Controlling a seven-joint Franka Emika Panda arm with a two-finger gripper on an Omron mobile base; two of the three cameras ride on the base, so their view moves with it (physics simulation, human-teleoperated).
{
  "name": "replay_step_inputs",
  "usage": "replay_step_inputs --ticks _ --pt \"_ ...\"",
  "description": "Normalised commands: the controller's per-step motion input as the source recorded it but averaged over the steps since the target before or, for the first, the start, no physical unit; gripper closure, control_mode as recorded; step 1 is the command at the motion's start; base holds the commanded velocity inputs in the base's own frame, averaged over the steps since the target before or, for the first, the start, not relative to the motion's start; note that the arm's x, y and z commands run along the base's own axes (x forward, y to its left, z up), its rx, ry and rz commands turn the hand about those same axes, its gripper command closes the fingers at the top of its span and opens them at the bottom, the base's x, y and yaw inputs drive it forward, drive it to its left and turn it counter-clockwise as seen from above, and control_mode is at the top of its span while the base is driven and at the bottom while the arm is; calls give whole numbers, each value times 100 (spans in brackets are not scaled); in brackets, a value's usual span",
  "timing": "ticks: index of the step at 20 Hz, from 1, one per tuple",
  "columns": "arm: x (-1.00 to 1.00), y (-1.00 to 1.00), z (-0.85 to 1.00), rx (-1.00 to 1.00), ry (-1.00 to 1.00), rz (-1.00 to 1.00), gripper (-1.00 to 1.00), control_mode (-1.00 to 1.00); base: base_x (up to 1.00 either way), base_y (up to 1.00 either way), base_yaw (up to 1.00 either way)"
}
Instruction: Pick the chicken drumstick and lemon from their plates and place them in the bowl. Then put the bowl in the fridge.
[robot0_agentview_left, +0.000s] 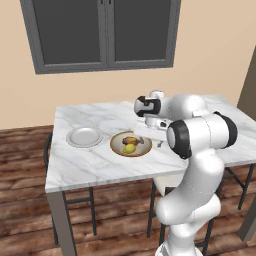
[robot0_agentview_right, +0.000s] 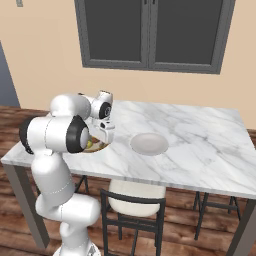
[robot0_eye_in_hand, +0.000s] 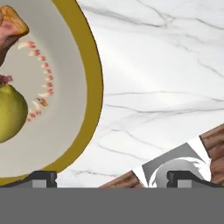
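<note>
The gripper hangs low over the near right rim of the bowl, its jaws spread as wide as they go and gripping nothing. One tip stands over the tan rim and the other over bare marble, which suggests the hand is lined up to take the bowl by its edge.

Both foods lie in the bowl: the lemon on the near side, the drumstick just behind and touching it. So filling looks done, and carrying the bowl to the fridge is what remains.

The bowl sits on the marble table, near its front edge. An empty plate lies just left of the bowl; in the right base view a second empty plate lies to its right. Neither crowds the rim the hand is over.

A chair is tucked under the near edge of the table. Beyond the table is a dark window in the far wall.
</note>
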Motion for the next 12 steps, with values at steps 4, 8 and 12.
replay_step_inputs --ticks 4,8,12 --pt "-12 0 -27 1 -10 0 -100 -100 0 0 0" --pt "-22 0 -29 4 -22 0 -100 -100 0 0 0" --pt "-11 0 -22 5 -22 -4 -100 -100 0 0 0"
